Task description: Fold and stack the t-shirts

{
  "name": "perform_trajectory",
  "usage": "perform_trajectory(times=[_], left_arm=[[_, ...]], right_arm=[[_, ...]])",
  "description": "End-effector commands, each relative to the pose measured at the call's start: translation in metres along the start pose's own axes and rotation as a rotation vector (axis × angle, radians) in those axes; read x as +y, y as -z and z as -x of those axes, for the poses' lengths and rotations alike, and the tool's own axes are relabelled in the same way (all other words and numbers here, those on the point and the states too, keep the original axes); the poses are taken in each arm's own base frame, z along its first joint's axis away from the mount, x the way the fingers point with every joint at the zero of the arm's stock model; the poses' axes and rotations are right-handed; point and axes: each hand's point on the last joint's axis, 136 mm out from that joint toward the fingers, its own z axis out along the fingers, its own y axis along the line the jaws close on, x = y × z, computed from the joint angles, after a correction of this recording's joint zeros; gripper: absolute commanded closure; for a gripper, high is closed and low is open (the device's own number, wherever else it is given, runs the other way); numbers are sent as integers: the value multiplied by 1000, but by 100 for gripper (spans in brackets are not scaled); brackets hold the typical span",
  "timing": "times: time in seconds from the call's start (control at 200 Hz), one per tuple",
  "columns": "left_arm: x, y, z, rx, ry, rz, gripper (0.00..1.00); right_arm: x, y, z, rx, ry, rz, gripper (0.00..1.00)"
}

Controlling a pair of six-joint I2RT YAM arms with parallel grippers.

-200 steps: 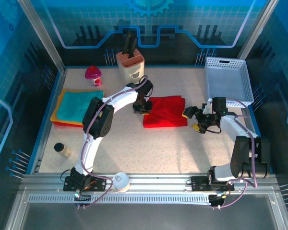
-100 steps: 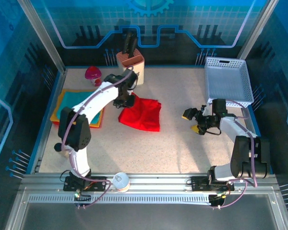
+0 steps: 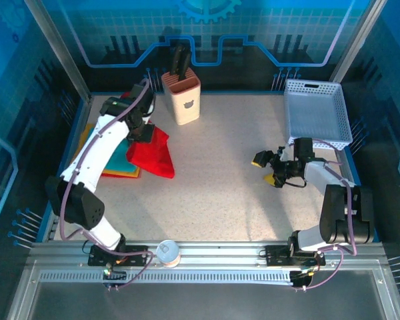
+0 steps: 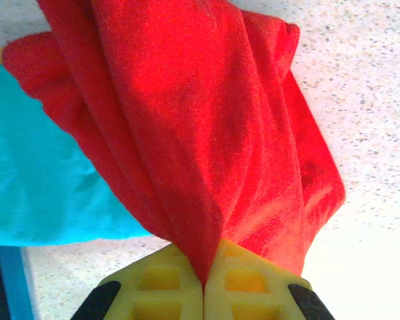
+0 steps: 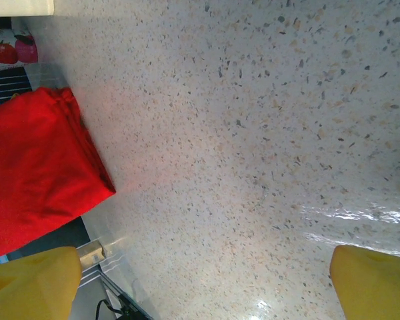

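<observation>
From above, my left gripper (image 3: 141,131) is pinched shut on the red t-shirt (image 3: 152,152). The shirt spreads down from it in a bunched drape, its left side lapping over the folded stack, where the teal t-shirt (image 3: 119,160) lies on an orange one (image 3: 120,173). My right gripper (image 3: 268,169) hovers well apart to the right with its jaws wide and nothing between them (the white basket (image 3: 317,113) sits just beyond it).

At my left wrist, the yellow fingers (image 4: 153,287) meet on a fold of red cloth. The shirt fans out ahead of them, with teal to its left and speckled table (image 4: 373,100) to its right.

At my right wrist, the fingers (image 5: 33,277) stand far apart over bare table — the red t-shirt lies far off to the left.
</observation>
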Motion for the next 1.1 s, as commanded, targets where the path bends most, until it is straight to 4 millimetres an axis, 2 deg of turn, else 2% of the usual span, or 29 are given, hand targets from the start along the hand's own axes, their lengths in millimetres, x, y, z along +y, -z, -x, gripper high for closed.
perform_trajectory(times=[0.0, 0.13, 0.475, 0.866, 1.096], left_arm=[[18, 34, 7, -87, -62, 28, 100], [29, 50, 12, -126, -101, 59, 100], [53, 80, 27, -171, -64, 74, 100], [73, 77, 23, -136, -23, 110, 100], [86, 61, 19, -100, 19, 114, 100]], right_arm=[[-2, 0, -1, 18, -3, 20, 4], [0, 1, -1, 20, -8, 25, 4], [6, 3, 2, 20, 0, 20, 5], [8, 3, 2, 32, 2, 10, 5], [9, 2, 2, 39, 4, 4, 5]])
